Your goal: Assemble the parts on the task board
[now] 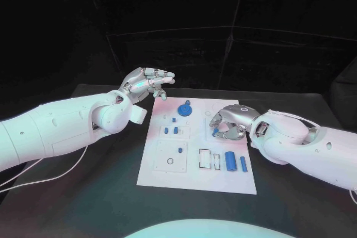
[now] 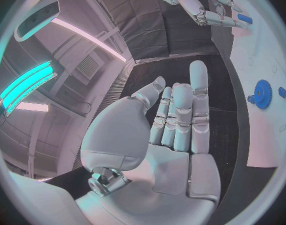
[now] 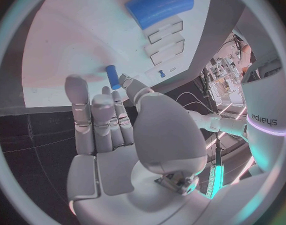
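Note:
The white task board [image 1: 167, 168] lies in the middle of the black table. A blue gear [image 1: 184, 111] [image 2: 263, 93] stands near its far edge, and small blue pegs [image 1: 171, 129] stand left of centre. A thick blue cylinder [image 1: 230, 159] [image 3: 160, 5] and a thin blue rod [image 1: 243, 163] lie near the board's right side. My right hand [image 1: 232, 122] [image 3: 118, 130] hovers low over the board's right half, its thumb and a finger reaching for a small blue peg [image 3: 112, 76] [image 1: 215, 130]. My left hand [image 1: 149, 83] [image 2: 174, 130] is raised above the board's far left corner and holds nothing.
Rectangular white slots [image 1: 205, 158] [image 3: 167, 42] sit beside the thick cylinder. A white cable [image 1: 45, 178] trails on the table left of the board. The table's far edge [image 1: 200, 91] lies just behind the board.

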{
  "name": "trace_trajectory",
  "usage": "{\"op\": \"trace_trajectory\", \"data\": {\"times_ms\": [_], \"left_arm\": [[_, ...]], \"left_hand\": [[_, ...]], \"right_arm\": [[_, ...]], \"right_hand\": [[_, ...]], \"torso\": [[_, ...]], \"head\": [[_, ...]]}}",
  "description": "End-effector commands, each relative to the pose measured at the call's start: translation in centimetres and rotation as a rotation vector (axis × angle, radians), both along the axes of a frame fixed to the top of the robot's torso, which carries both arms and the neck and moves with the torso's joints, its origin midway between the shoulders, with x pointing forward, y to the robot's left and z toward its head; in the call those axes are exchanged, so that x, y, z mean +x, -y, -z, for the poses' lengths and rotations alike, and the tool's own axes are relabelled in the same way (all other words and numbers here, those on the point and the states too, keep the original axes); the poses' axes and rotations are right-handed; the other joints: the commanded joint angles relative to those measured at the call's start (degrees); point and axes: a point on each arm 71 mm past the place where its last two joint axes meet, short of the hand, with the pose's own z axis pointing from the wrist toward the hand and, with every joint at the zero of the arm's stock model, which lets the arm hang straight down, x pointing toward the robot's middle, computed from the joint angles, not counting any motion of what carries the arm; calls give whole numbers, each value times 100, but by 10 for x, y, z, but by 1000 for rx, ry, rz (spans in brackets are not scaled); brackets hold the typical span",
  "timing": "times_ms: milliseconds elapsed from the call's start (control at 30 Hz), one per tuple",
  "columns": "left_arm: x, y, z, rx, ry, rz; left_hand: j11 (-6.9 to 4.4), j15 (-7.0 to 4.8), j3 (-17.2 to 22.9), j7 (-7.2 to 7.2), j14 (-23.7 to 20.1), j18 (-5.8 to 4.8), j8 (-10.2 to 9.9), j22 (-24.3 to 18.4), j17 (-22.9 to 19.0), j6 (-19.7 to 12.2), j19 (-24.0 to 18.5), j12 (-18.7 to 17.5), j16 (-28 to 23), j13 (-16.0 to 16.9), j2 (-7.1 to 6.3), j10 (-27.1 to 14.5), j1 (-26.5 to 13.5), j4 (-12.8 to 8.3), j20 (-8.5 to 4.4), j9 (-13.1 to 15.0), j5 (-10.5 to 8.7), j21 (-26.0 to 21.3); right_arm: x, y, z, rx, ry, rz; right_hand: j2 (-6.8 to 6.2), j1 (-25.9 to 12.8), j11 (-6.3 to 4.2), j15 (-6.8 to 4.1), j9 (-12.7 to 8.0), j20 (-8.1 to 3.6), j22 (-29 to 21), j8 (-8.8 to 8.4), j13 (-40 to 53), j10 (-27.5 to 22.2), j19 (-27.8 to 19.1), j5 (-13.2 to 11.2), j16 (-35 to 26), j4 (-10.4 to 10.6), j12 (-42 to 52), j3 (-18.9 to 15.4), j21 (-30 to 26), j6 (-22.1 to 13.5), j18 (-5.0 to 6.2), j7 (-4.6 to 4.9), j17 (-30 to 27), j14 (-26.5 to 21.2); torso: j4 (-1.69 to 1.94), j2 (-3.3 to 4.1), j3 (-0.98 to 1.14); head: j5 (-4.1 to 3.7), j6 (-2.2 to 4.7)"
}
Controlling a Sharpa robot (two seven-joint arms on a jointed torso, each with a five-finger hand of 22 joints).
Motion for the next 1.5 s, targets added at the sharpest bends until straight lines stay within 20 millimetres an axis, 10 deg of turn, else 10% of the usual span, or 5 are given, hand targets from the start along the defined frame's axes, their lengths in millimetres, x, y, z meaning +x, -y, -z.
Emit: {"op": "trace_trajectory", "data": {"times_ms": [33,1500], "left_arm": [[0,1,-1,-10,3,14],[0,0,0,-8,-6,22]], "left_hand": [[14,23,-32,21,-36,72,-28,-5,-5,-12,-7,-10,-33,-1,-1,-41,37,0,47,-1,23,-32],[12,22,-32,18,-34,74,-23,-13,5,-4,-3,0,-23,2,25,-37,54,-1,48,3,24,-40]], "right_arm": [[1,0,3,-37,-29,-4],[-11,-7,-14,156,-4,31]], "right_hand": [[31,27,-9,-22,12,-14,117,45,-8,109,81,30,81,23,56,57,77,105,12,-8,78,58],[138,117,-152,-129,27,-126,1062,156,10,900,405,-223,772,96,-38,703,737,776,-132,-86,731,185]], "torso": [[-8,0,-1],[-1,-15,1]], "head": [[2,-16],[22,-32]]}}
